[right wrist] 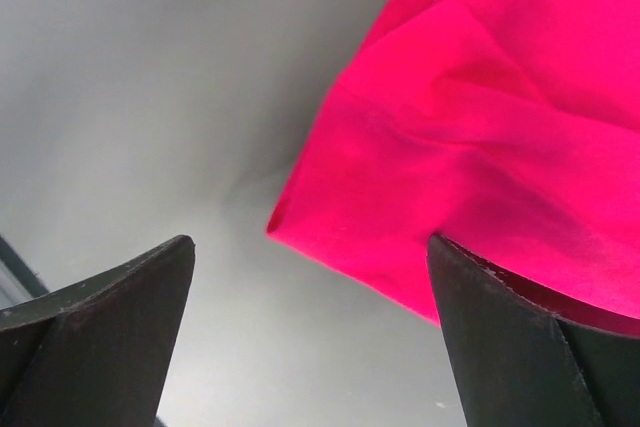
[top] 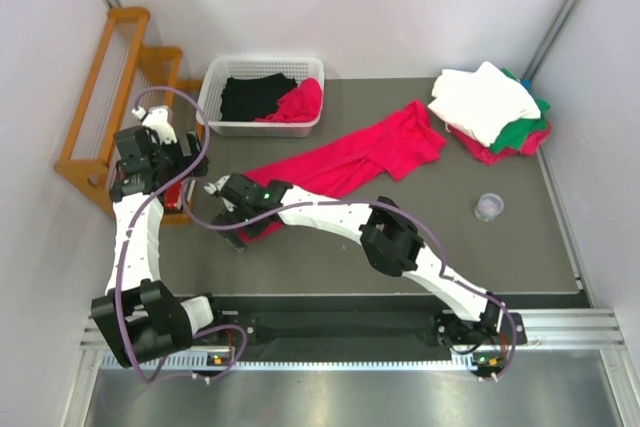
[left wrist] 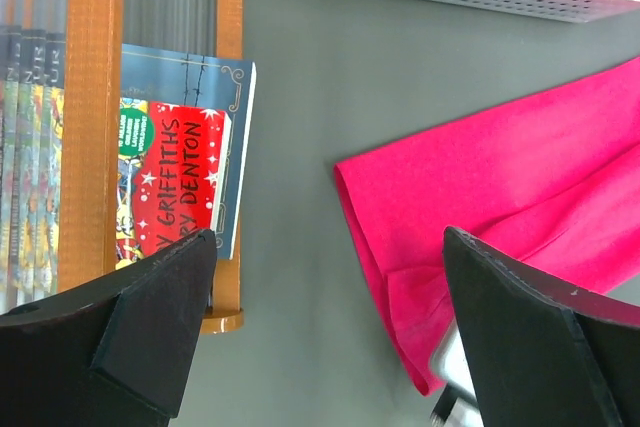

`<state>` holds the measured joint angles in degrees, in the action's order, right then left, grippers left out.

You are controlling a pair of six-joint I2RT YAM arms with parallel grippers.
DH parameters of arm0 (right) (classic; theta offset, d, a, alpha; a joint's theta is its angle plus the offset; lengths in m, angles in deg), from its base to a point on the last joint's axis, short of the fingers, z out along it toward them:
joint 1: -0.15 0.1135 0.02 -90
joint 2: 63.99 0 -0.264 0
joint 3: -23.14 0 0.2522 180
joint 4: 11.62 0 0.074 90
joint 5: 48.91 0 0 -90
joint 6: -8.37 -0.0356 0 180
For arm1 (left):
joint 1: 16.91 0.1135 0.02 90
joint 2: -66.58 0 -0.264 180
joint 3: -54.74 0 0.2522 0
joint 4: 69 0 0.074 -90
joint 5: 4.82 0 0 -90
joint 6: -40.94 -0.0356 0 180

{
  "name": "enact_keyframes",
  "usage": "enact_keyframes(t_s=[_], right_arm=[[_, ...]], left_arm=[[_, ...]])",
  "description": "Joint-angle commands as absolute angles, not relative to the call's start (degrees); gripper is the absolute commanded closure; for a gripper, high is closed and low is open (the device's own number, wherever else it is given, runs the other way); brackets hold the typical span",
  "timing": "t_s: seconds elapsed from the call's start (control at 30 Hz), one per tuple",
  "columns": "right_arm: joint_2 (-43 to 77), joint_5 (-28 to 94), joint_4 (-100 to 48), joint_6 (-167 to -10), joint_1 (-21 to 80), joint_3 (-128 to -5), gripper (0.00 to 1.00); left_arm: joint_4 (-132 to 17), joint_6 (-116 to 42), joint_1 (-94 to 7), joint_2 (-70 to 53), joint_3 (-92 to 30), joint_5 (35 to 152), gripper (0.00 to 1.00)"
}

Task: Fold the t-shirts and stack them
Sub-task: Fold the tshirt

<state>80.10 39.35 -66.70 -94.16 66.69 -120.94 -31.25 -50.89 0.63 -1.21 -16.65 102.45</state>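
While both arms reach over the grey tabletop (top: 330,272), a crimson t-shirt (top: 350,159) lies stretched out diagonally across the middle, its far end bunched near the stack at the right, its near end under the right arm's wrist. Right gripper (top: 228,209) sits low at that near corner of the shirt, jaws spread wide, nothing between them; in the right wrist view the cloth's corner (right wrist: 480,147) lies between and beyond the fingers, one pad (right wrist: 530,347) overlapping its edge. Left gripper (top: 150,132) hangs at the left edge of the tabletop, jaws also fully apart and empty; the left wrist view shows the shirt's hem to its right and a wooden rack (left wrist: 90,117) holding a book (left wrist: 185,147) to its left. White lattice basket (top: 262,97) at the far edge holds a black shirt (top: 255,95) and a red one (top: 298,102) lying inside it. Folded stack at far right: white t-shirt (top: 485,99) on top, green (top: 528,132) beneath, red (top: 490,152) at the bottom. Small clear cup (top: 489,207) stands apart, near the right edge.
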Motion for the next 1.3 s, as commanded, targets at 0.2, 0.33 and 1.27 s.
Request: enact_keyframes(t_s=[0.2,0.33,1.27], right_arm=[[80.85,36.88,-62.03,-96.22,63.96,-117.63,0.26],[81.12,36.70,-61.50,-97.01,63.61,-116.04,0.32],[39.92,30.37,-62.37,-105.27,64.83,-59.54,1.00]], left_arm=[[-33.35,-52.75,1.02,-0.74,-16.67,102.49,0.01],[-33.17,-52.49,1.11,-1.09,-17.29,103.01,0.01],[-34.23,-52.58,1.28,-2.59,-18.78,103.98,0.01]])
